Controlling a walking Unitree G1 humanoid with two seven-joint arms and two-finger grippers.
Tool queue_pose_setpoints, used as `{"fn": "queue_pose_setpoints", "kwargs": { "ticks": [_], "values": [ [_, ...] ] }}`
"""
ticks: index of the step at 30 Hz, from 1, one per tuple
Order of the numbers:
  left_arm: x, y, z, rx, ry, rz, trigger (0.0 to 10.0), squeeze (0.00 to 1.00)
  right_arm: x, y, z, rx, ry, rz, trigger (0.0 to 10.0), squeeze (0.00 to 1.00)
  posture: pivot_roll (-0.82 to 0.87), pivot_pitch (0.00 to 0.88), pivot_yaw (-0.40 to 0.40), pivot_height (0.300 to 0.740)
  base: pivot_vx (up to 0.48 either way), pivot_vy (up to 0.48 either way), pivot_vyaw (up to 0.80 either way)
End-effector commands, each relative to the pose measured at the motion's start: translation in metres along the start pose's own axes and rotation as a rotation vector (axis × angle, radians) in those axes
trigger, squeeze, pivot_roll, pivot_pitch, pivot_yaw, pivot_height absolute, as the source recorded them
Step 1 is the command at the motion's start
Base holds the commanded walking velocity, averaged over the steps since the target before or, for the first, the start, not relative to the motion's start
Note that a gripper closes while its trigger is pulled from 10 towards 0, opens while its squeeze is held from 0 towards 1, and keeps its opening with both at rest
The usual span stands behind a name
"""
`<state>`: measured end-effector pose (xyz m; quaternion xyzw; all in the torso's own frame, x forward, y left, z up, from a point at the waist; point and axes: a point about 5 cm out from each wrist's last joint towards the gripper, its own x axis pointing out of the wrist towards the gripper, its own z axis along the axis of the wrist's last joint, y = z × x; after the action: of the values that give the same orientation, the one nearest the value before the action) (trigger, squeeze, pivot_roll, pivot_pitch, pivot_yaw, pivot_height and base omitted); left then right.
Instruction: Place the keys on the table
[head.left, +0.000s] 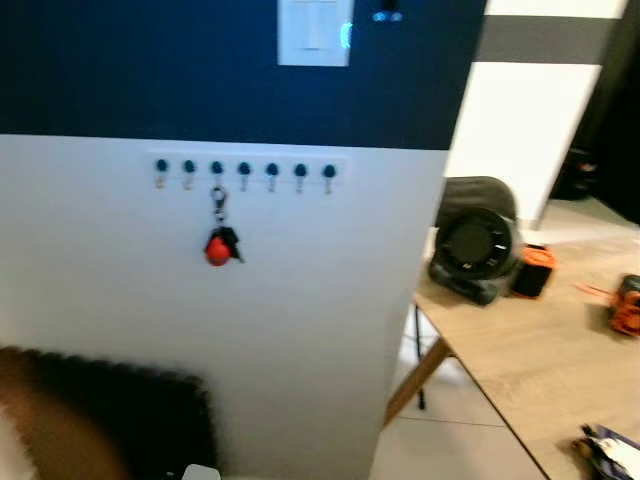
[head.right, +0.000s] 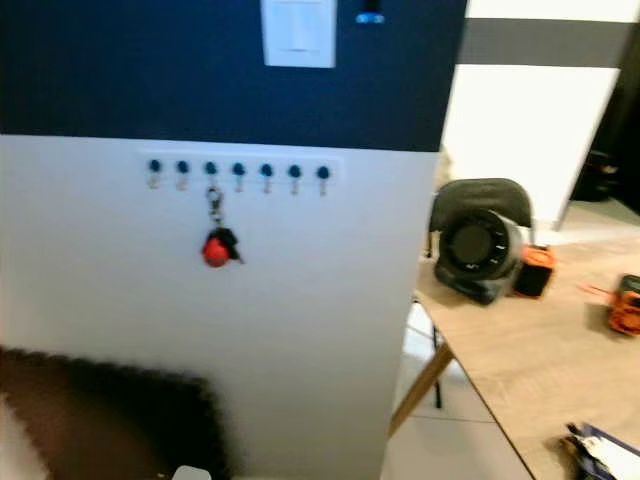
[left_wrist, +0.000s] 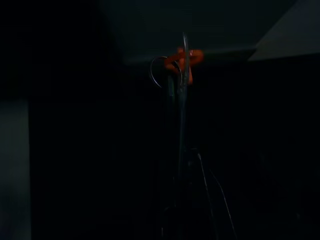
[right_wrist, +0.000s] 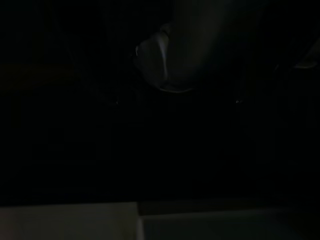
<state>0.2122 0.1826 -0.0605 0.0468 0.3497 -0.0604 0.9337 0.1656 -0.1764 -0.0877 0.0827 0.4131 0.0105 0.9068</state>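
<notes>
Currently, keys: red-tagged key bunch (head.left: 221, 244) is hanging from the third peg of the white wall hook rail (head.left: 245, 170).
Table: light wooden table (head.left: 530, 350) is standing right of the wall, bearing a round black fan (head.left: 477, 243).
Left wrist view: dark; an orange-looped thin metal object (left_wrist: 182, 62) is showing faintly.
Grippers: grip states cannot be told.

The left arm is hanging in deep shade, and the left pincer (left_wrist: 180, 165) is showing in its wrist view as a faint, narrow, dark outline. The right arm is hanging idle in like darkness, the right pincer too dim to make out.
</notes>
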Motion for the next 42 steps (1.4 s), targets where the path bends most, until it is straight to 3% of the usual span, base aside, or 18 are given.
{"fn": "queue_pose_setpoints", "kwargs": {
  "ticks": [1, 42],
  "values": [
    [-0.0025, 0.0048, -0.0045, -0.007, 0.006, 0.014, 10.0, 0.0, 0.0005, 0.0025, -0.0005, 0.003, 0.002, 0.003, 10.0, 0.0, 0.07, 0.0, 0.025, 0.74, 0.0, 0.0, -0.8],
    [-0.0025, 0.0017, -0.0003, -0.031, -0.044, 0.002, 10.0, 0.0, 0.0017, 0.0041, 0.0019, -0.006, 0.0, 0.008, 10.0, 0.0, 0.07, 0.0, 0.021, 0.74, 0.0, 0.0, -0.8]
  ]
}}
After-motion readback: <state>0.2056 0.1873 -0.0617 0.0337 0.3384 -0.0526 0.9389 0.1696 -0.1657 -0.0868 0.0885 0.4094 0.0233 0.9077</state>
